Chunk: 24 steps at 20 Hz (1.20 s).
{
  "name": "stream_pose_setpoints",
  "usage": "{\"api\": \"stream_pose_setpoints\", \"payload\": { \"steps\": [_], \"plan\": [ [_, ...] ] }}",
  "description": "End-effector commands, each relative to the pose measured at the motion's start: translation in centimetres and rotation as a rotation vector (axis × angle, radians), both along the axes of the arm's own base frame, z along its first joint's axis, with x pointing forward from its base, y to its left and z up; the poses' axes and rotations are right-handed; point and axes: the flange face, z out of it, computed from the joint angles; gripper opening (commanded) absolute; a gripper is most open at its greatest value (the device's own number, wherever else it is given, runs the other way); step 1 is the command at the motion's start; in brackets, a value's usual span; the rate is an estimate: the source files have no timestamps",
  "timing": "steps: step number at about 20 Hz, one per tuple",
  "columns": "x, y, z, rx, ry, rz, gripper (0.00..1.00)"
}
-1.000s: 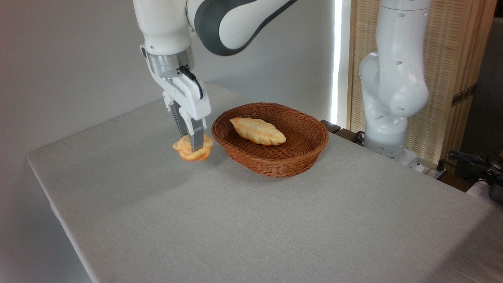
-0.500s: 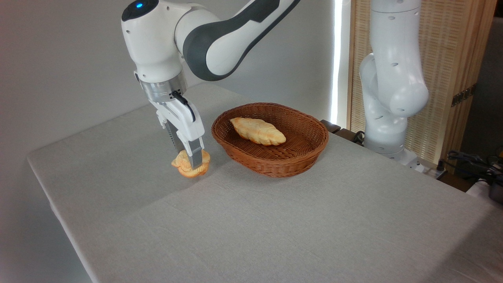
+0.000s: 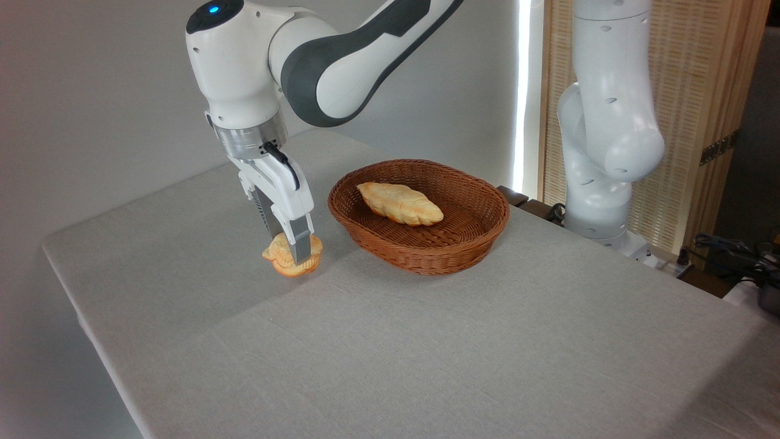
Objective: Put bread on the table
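The bread (image 3: 281,262), a small round golden-orange bun, is between my gripper's opening fingers just left of the basket. My gripper (image 3: 292,255) points straight down and is opening around the bun. The bun's underside rests on or sits a hair above the grey cloth of the table (image 3: 426,341); I cannot tell which. The near finger (image 3: 300,242) covers the bun's middle.
A brown oval wicker basket (image 3: 469,235) stands right of the gripper with a long pale-golden loaf (image 3: 399,203) inside. The arm's white base column (image 3: 606,134) rises at the table's far right edge. The table's left edge runs well to the gripper's left.
My gripper has come down and slightly left with the bun, bringing it lower. The basket and loaf have not moved.
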Motion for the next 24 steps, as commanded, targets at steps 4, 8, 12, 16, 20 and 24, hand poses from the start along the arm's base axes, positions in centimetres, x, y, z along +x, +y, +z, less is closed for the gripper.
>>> {"api": "stream_pose_setpoints", "payload": {
  "steps": [4, 8, 12, 16, 20, 24],
  "plan": [
    [0.5, 0.3, 1.8, -0.03, -0.039, 0.027, 1.0],
    [1.5, 2.5, 3.2, -0.026, -0.069, 0.066, 1.0],
    [1.9, 5.0, 4.4, 0.007, -0.096, 0.088, 1.0],
    [2.8, 8.3, 5.0, 0.087, -0.133, 0.098, 1.0],
    [2.8, 10.9, 6.3, 0.084, -0.152, 0.134, 1.0],
    [3.2, 13.0, 6.4, 0.073, -0.161, 0.177, 1.0]
  ]
}}
